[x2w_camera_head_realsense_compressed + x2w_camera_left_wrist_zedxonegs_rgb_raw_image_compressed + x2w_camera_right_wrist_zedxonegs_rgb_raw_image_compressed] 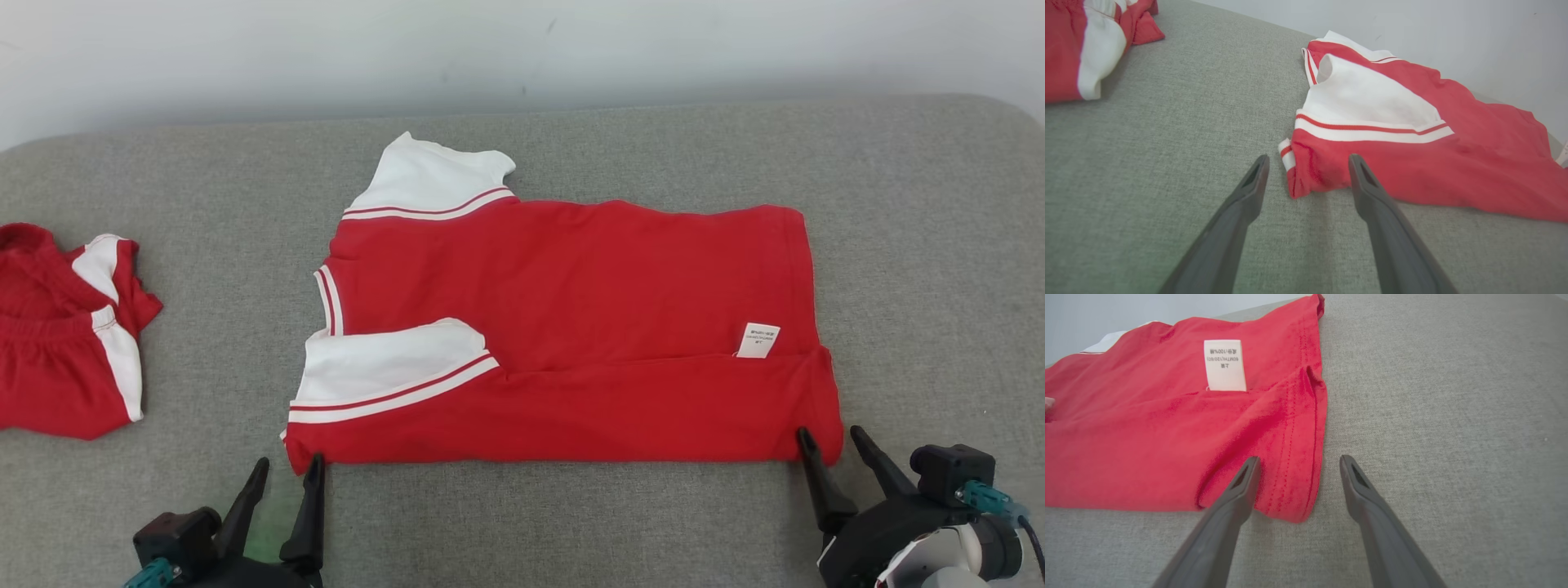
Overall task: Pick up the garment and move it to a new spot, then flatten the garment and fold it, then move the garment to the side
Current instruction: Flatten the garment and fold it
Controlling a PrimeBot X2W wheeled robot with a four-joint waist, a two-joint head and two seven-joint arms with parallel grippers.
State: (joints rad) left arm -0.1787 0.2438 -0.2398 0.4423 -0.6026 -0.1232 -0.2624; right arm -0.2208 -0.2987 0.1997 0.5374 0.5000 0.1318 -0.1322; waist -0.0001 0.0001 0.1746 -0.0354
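Nearest me, my left gripper (290, 462) and right gripper (831, 433) both stand spread, gripping nothing, tips at the near corners of the garment (571, 327). It lies folded mid grey cushion (522, 523) (white label (758, 340) showing); another red piece (57, 367) sits far left.

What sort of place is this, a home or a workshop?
Probably a test room for folding laundry, not certainly: a grey fabric-covered surface before a bare pale wall, a red-and-white shirt partly folded on it, another red garment at its left.
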